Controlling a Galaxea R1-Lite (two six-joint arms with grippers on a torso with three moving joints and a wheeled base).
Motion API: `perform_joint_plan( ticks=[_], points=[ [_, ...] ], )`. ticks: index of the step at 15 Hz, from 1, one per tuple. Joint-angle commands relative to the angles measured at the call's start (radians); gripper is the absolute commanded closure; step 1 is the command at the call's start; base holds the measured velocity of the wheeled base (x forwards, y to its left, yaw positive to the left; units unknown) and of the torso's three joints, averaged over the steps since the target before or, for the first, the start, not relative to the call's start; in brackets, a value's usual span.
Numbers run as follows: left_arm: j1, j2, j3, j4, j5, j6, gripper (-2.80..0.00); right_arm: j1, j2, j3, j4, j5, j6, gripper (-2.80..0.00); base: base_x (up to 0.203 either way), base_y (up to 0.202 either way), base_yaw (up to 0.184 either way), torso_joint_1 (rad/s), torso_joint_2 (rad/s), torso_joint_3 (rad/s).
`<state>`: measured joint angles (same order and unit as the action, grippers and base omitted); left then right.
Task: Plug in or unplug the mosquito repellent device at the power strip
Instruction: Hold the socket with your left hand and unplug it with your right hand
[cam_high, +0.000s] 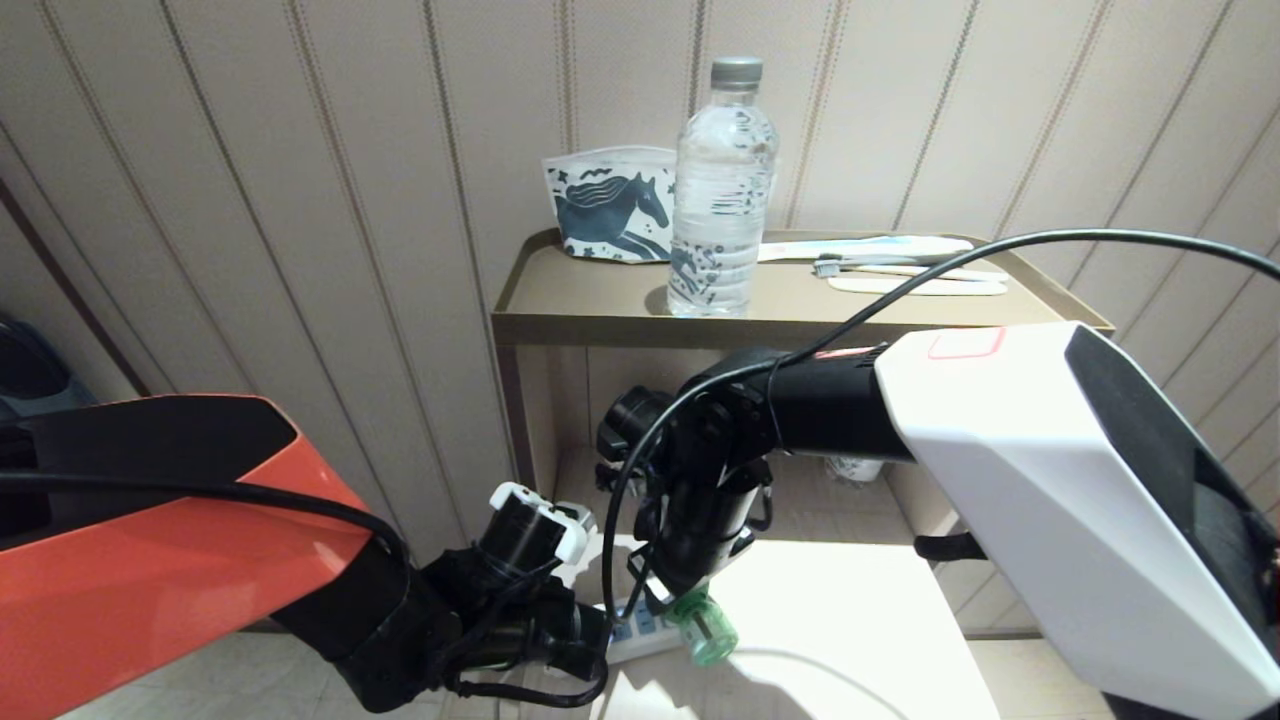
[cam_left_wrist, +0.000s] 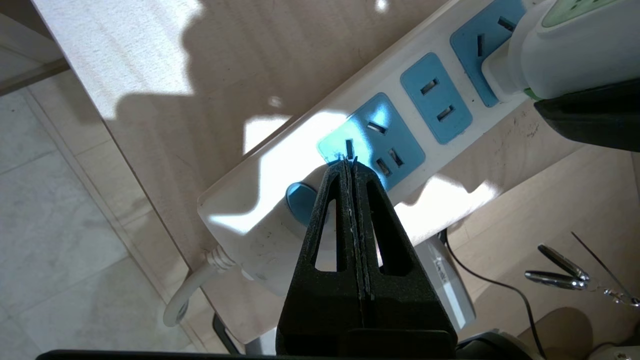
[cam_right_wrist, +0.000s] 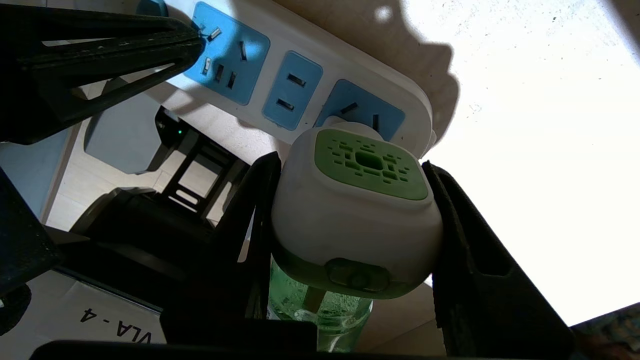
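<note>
- Step in hand: the right gripper (cam_right_wrist: 350, 220) pinches the device (cam_right_wrist: 357, 210) by its white body, at the strip's (cam_left_wrist: 280, 165) socket farthest from the blue button (cam_left_wrist: 298, 200); its plug seems seated or nearly so, though the pins are hidden.
- The left gripper (cam_left_wrist: 350, 161), fingers pressed together, bears down on the strip beside the button.
- Next, I judge: a straight push or pull while the strip is pinned.
- Above the strip, on the shelf (cam_high: 590, 300): a bottle (cam_high: 720, 190). Nothing blocks the socket.

The power strip (cam_left_wrist: 280, 165) was smooth white plastic with matt blue panels. The mosquito repellent device (cam_right_wrist: 357, 210) had a satin plastic shell and clear green bottle. The wooden floor (cam_left_wrist: 240, 65) looked matt.
</note>
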<state>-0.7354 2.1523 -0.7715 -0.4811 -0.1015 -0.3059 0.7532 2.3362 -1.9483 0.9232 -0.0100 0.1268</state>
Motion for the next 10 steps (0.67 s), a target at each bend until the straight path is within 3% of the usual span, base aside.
perform_joint_plan(
  ticks=[1,10],
  points=[
    [-0.004,0.009,0.001,-0.001,-0.001,-0.002,0.0,0.003,-0.021,-0.001,0.002,0.004,0.001,0.0,0.0,0.0,0.0,0.0,0.0,0.0],
    [-0.032,0.014,0.003,-0.001,-0.001,-0.004,0.0,0.01,-0.069,-0.001,-0.002,0.004,0.002,0.0,0.0,0.0,0.0,0.0,0.0,0.0]
  ],
)
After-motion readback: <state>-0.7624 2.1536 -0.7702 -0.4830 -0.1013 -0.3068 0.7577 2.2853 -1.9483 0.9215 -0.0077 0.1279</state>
